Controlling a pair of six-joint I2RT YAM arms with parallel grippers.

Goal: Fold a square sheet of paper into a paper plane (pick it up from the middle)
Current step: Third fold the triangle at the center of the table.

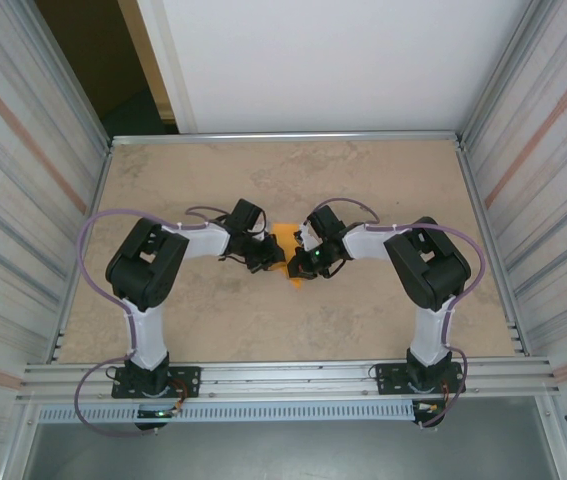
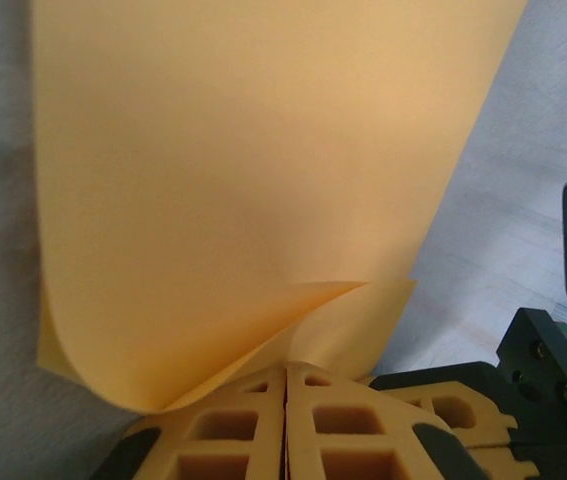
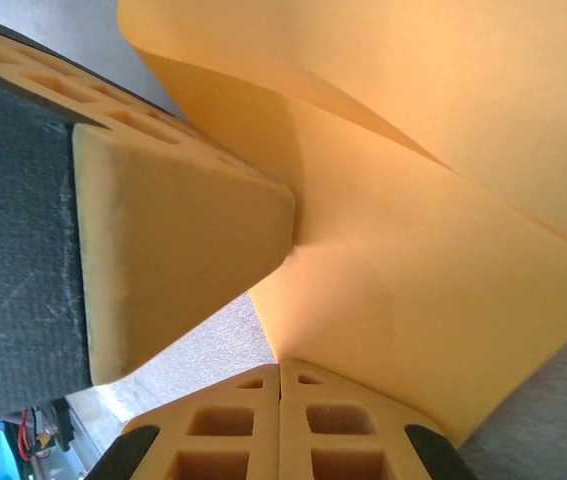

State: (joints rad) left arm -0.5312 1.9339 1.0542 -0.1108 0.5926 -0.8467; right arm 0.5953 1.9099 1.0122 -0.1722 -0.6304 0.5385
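Centre-frame in the top view, the orange sheet of paper (image 1: 283,238) curls up off the tabletop (image 1: 383,180) between both arms. The left end effector (image 2: 285,398) is clamped on its left side. The right end effector (image 3: 280,400) is pinched shut on its right side.

Blk/white arms (image 1: 148,262), purple cables (image 1: 88,250), orange fingers (image 3: 163,250)

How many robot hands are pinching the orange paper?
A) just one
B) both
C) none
B: the left gripper and the right gripper each have their jaws shut on the paper, which lies partly curled up on the tabletop between them.
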